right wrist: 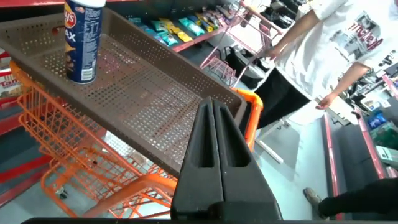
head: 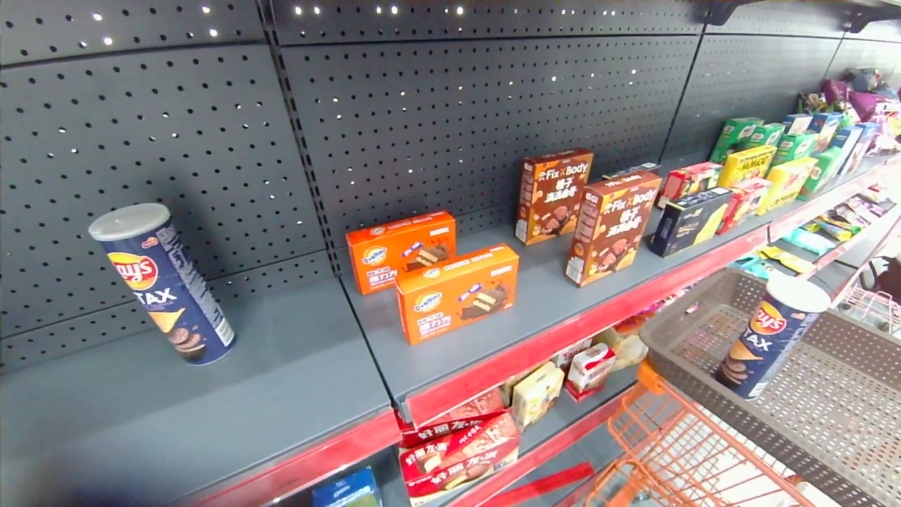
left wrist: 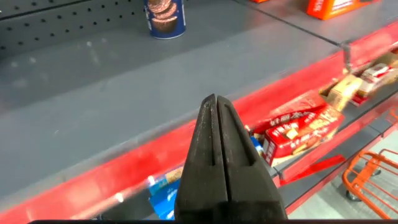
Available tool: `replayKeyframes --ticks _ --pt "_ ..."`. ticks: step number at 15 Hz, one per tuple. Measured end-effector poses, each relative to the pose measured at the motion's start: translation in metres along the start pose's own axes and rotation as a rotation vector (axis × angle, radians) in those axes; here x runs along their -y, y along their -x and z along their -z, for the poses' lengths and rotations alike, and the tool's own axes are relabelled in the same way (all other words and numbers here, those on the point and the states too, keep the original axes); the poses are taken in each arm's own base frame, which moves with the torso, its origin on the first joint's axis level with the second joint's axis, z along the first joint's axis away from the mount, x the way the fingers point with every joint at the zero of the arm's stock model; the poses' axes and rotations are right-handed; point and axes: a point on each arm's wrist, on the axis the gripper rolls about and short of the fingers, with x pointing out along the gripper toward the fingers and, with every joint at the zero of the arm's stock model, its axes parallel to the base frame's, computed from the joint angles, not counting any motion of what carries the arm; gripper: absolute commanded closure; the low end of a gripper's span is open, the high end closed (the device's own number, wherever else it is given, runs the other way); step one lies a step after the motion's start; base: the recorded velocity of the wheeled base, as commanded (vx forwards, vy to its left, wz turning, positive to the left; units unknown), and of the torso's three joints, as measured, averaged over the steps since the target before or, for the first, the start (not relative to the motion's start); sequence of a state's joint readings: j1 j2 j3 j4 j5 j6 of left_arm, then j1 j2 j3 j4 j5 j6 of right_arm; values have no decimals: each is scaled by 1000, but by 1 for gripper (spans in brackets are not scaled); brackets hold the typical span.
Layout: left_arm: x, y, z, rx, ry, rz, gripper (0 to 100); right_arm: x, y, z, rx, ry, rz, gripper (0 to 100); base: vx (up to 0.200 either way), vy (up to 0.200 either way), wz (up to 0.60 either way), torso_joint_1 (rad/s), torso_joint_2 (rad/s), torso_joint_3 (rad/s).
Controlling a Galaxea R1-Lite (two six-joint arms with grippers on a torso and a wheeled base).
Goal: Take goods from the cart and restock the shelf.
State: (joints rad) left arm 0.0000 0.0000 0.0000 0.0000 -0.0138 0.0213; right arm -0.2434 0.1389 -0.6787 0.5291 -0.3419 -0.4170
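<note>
Grey shelf [head: 281, 380], red edge: dark-blue chip can [head: 163, 285], grey lid, upright at left; second can [head: 771, 338] upright in brown tray [head: 830, 415] on orange cart [head: 676, 451]; left gripper [left wrist: 215, 101] closed over shelf edge; right gripper [right wrist: 212, 104] likewise over tray

Shelf can [left wrist: 165, 17] cropped to its base, cart can [right wrist: 83, 40] top cut off, far packets [head: 855, 84] blurred.

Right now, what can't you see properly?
- Left wrist view: top edge cuts off the stocked chip can.
- Right wrist view: edge clips the top of the unstocked chip can.
- Head view: far packets too small; red shelf lip hides part of lower boxes.
</note>
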Motion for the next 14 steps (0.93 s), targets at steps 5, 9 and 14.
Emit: replayKeyframes --ticks 5,9,14 --pt "0 0 0 0 0 0 100 0 0 0 0 0 0 100 0 0 0 0 0 0" --pt "0 0 0 0 0 0 100 0 0 0 0 0 0 100 0 0 0 0 0 0" --pt "0 0 0 0 6 -2 100 0 1 1 3 -1 1 100 120 0 0 -1 0 -1"
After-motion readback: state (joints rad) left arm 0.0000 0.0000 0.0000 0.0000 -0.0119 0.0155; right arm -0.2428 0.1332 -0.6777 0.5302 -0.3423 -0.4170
